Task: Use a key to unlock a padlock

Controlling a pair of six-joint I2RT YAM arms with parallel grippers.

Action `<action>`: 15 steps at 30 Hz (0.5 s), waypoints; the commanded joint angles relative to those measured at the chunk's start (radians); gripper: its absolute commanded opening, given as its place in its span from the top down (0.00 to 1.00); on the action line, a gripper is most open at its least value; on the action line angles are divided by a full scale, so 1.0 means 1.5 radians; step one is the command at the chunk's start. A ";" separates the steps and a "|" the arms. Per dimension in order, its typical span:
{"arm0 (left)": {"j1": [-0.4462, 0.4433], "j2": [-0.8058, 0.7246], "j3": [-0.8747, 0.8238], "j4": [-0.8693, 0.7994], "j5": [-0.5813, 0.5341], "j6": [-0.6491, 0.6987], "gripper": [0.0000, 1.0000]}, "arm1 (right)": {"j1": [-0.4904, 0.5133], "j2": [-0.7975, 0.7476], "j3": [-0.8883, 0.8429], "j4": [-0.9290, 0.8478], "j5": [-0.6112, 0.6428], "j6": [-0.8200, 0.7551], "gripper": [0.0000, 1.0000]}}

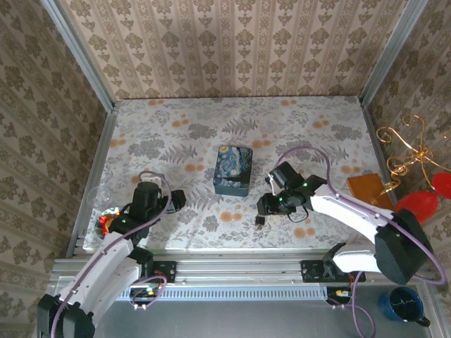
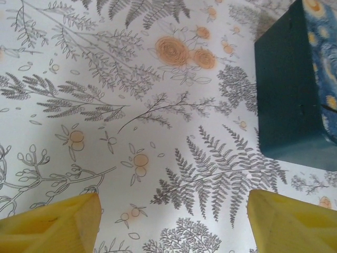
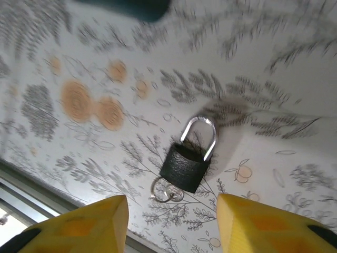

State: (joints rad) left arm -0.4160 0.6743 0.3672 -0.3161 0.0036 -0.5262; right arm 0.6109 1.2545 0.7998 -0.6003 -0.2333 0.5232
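Note:
The padlock, small and dark with a silvery shackle, lies flat on the patterned table, free of any grip. The key sticks in its bottom end, with a thin ring beside it. My right gripper hovers just above it, open, its yellow fingers on either side and nothing between them. In the top view the padlock is a dark speck in front of the right gripper. My left gripper is open over bare table, left of the blue tin.
The blue swirl-painted tin stands mid-table, its dark side close to my left gripper. A brown block, a gold wire stand and red pieces are at the right. The table's near edge runs a little in front of the padlock.

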 commanded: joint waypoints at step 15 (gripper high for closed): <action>0.011 0.084 0.156 0.014 -0.271 0.118 0.00 | 0.004 -0.247 -0.024 0.120 0.395 -0.229 0.00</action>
State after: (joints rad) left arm -0.4053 0.7902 0.5804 -0.3168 -0.2386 -0.4019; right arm 0.6128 0.9314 0.7963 -0.5209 0.1944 0.2806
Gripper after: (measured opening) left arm 0.997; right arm 0.999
